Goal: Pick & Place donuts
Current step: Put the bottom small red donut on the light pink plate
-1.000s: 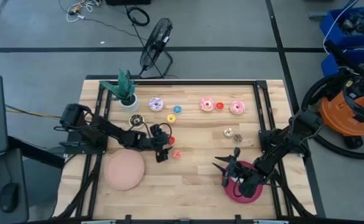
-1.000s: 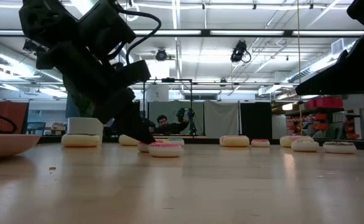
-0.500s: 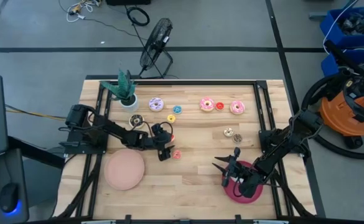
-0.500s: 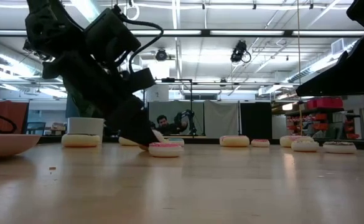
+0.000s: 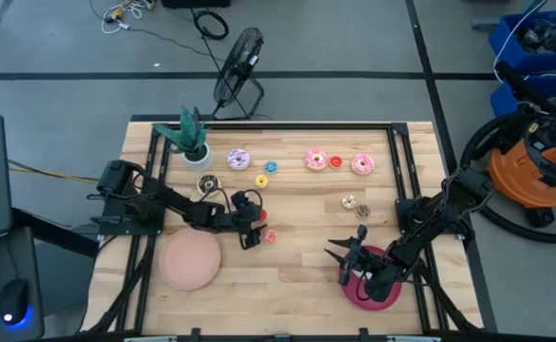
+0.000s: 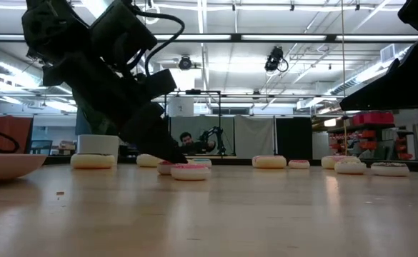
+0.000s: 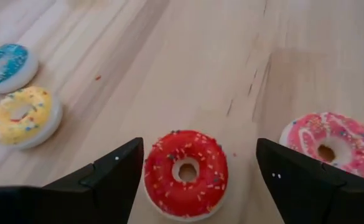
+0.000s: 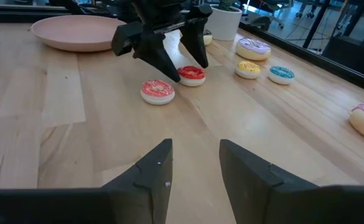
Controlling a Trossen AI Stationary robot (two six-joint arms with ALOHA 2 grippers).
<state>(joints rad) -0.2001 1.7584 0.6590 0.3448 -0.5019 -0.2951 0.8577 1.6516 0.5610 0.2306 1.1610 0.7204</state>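
My left gripper (image 5: 258,221) is open and low over the table's middle. Its fingers stand on either side of a tiny red sprinkled donut (image 7: 186,173), which lies flat on the wood; one finger (image 7: 116,177) is very close to its rim. A tiny pink-iced donut (image 7: 331,146) lies just beside it, toward the table's near edge. The right wrist view shows the same gripper (image 8: 180,57) standing over the red donut (image 8: 191,74). My right gripper (image 8: 194,167) is open and waits above the crimson plate (image 5: 384,296), holding nothing.
The pink plate (image 5: 190,259) lies near-left of the left gripper. Farther back lie the chocolate (image 5: 207,183), purple (image 5: 238,159), yellow (image 5: 261,180) and blue (image 5: 271,167) donuts, with several more to the right (image 5: 335,162). The potted plant (image 5: 192,138) stands far-left.
My left gripper has swayed a little toward the table's right and come back, staying low and open about the red donut. The donuts have kept their places.
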